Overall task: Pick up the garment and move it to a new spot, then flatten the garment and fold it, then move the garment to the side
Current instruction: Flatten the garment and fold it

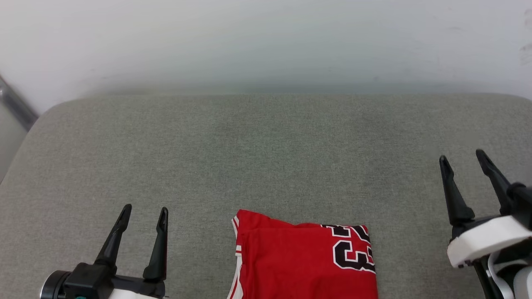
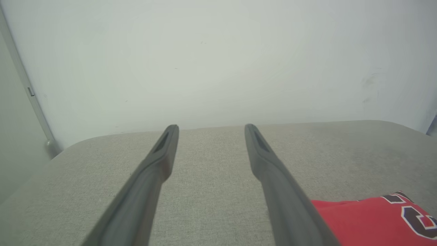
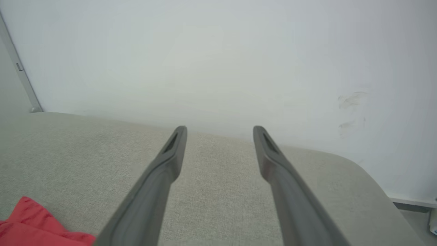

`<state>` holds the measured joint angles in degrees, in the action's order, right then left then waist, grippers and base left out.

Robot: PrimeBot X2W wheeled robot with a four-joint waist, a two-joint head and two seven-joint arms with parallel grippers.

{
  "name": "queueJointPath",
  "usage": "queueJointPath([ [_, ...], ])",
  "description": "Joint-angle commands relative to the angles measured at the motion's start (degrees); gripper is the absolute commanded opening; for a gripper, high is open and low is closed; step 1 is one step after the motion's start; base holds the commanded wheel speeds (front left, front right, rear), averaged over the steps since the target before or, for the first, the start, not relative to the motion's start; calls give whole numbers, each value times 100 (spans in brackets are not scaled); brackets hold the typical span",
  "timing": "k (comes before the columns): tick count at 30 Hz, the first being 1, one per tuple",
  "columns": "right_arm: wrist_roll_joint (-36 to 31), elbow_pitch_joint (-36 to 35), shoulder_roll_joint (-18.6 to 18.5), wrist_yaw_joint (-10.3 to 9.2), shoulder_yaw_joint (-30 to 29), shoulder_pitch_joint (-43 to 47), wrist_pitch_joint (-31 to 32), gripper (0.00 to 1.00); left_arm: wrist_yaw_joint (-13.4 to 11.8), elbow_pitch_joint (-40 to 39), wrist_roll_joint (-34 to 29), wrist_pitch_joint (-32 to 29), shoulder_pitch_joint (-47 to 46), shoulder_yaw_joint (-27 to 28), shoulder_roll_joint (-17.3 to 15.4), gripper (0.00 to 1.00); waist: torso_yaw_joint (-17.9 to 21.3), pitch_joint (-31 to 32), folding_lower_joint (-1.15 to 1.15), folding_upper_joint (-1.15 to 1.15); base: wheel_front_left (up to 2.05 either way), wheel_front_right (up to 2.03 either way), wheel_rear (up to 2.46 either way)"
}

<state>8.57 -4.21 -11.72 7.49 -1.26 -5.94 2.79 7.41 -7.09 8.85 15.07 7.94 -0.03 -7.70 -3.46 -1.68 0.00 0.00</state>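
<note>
The garment [image 1: 291, 261] lies folded into a red rectangle at the bottom centre of the head view, black white-outlined numbers on its right part and white-red trim along its left edge. Its bottom is cut off by the frame. My left gripper [image 1: 145, 211] stands open to the garment's left, apart from it, nothing between its fingers. My right gripper [image 1: 462, 156] is open too, off to the garment's right and raised. A red corner of the garment [image 2: 372, 218] shows in the left wrist view beside my open left gripper [image 2: 211, 127]. The garment [image 3: 30, 227] also peeks in at the right wrist view's lower left, left of my right gripper [image 3: 220, 128].
The garment rests on a grey fabric-covered surface [image 1: 266, 158] with rounded far corners. A pale wall [image 1: 266, 41] rises right behind its far edge. A grey vertical rail [image 1: 16, 106] runs down at the far left.
</note>
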Motion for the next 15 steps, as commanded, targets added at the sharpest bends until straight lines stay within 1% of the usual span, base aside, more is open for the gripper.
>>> queueJointPath([
  [1,-40,-115,95,-1,-78,237,-195,100,7,-37,36,12,-72,2,8,100,24,-27,0,0,0,0,0],
  [3,-19,-145,156,-1,-120,348,-292,100,7,-44,43,12,-73,7,3,100,32,-29,0,0,0,0,0],
  [8,-57,-277,434,-1,-252,778,-841,100,7,-56,67,12,-41,-26,-45,100,29,-11,0,0,0,0,0],
  [15,-199,-208,711,-1,-99,1119,-1171,100,7,-107,78,12,22,-78,-29,100,1,22,0,0,0,0,0],
])
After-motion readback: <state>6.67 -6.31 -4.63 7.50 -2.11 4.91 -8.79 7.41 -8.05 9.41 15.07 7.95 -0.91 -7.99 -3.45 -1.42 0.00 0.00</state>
